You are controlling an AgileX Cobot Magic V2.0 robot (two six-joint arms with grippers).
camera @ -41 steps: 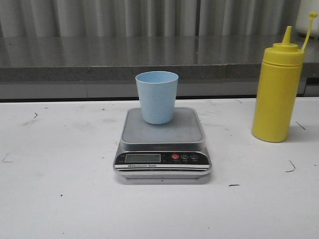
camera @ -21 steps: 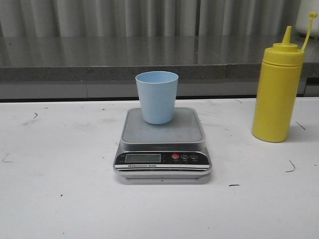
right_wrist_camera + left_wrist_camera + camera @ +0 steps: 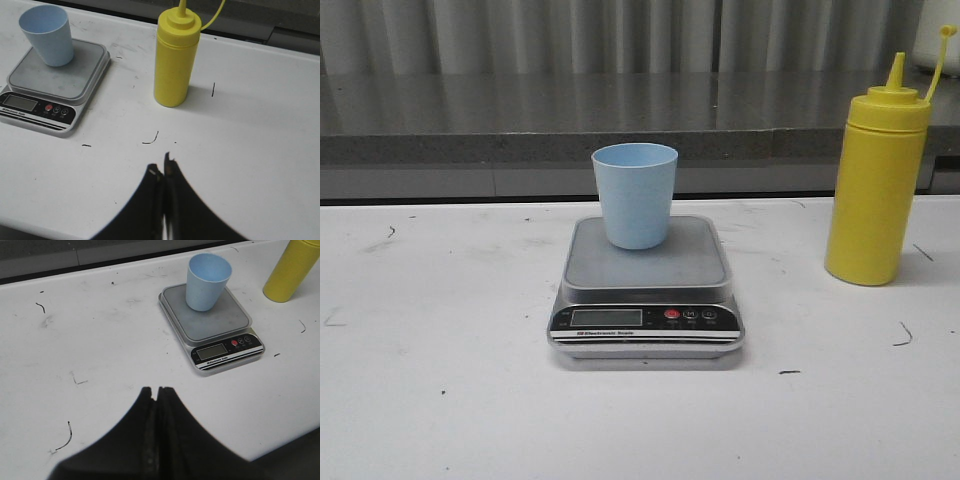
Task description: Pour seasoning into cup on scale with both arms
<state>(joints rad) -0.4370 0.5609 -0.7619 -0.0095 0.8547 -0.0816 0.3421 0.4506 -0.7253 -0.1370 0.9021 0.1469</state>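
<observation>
Both hands (image 3: 157,390) (image 3: 162,169) closed, empty; cup (image 3: 635,194) upright on scale (image 3: 647,290).

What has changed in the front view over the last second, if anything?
Nothing visibly changed. The cup stands upright on the scale, and the bottle stands apart on the table, to the right of the scale, exactly as before. Neither arm has entered the front view; in the wrist views the left gripper and right gripper are shut and empty.
</observation>
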